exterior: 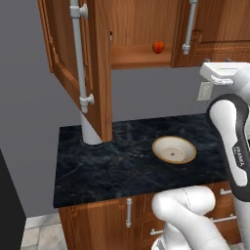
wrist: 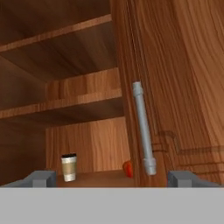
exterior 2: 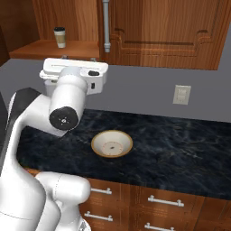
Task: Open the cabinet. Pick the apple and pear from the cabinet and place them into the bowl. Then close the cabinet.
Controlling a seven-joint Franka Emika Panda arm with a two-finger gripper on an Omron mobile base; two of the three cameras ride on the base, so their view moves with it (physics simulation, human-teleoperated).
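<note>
Gripper (wrist: 112, 178) was wide open and empty, facing the cabinet (wrist: 175, 65): left door open, right shut. Apple (exterior: 158, 47) sat on the bottom shelf near the closed door's handle (wrist: 143, 129); bowl (exterior: 174, 149) on counter. Approach straight, avoiding that door edge.

White rounded arm (exterior 2: 67, 101), dark joint bands, black end cap

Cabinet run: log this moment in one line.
cabinet: left door open, right shut | apple: on shelf | cup: on shelf | bowl: empty | hand: open, facing shelves
</note>
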